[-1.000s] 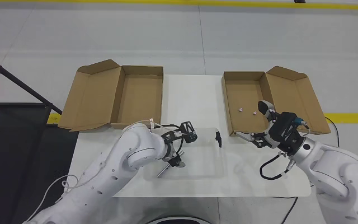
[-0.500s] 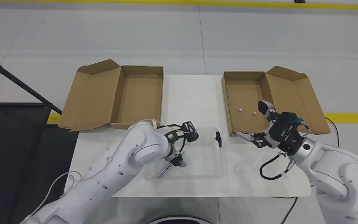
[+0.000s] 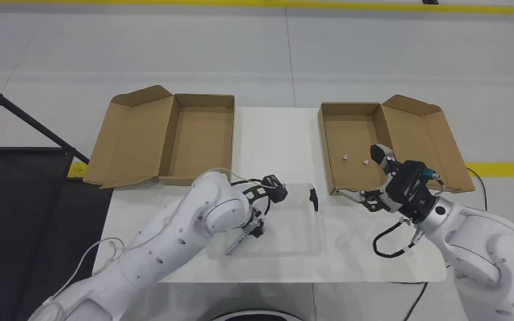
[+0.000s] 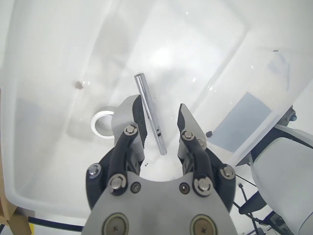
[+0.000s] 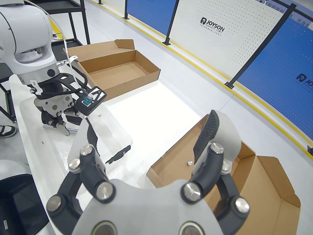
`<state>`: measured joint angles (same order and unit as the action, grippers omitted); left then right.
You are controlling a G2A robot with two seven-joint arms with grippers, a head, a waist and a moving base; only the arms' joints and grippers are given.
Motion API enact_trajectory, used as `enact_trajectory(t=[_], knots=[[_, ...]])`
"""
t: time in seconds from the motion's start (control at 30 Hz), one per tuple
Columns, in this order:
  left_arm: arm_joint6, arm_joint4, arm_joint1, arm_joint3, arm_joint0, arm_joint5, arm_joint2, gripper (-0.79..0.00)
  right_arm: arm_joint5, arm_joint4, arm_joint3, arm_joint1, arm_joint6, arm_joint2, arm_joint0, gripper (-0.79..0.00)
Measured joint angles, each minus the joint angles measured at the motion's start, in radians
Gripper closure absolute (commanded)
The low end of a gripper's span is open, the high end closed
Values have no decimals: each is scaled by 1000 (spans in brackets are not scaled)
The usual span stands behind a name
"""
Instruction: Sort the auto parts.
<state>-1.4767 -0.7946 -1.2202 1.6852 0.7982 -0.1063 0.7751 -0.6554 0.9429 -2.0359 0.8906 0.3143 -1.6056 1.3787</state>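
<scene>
A shiny metal rod [image 4: 149,113] lies on the floor of a clear plastic bin [image 4: 44,192]. My left gripper [image 4: 159,106] is open and low in the bin, one finger on each side of the rod, without clamping it. A white ring [image 4: 99,125] lies beside one finger. From above, the left gripper [image 3: 255,229] is over the rod [image 3: 234,244] in the bin [image 3: 320,241]. My right gripper [image 3: 354,195] hangs open and holds nothing, over the front part of the right cardboard box [image 3: 350,132]. In its own view, the right gripper [image 5: 149,135] has its fingers spread wide.
A black jagged part [image 3: 314,198] sits at the bin's right side, and it appears again [image 5: 117,156] near the right fingers. The right box holds small pale parts [image 3: 365,161]. The left cardboard box [image 3: 201,136] has nothing in it. Both boxes' flaps stand open.
The left arm has shifted slightly to the right, with its gripper still over the rod. The right arm has not moved.
</scene>
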Motion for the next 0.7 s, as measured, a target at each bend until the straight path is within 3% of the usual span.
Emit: enact_trajectory(t=[0.7], knots=[[19,-57,-10,-62,22,99,-37,-342,0,0,0,0,0,0,0,-785]])
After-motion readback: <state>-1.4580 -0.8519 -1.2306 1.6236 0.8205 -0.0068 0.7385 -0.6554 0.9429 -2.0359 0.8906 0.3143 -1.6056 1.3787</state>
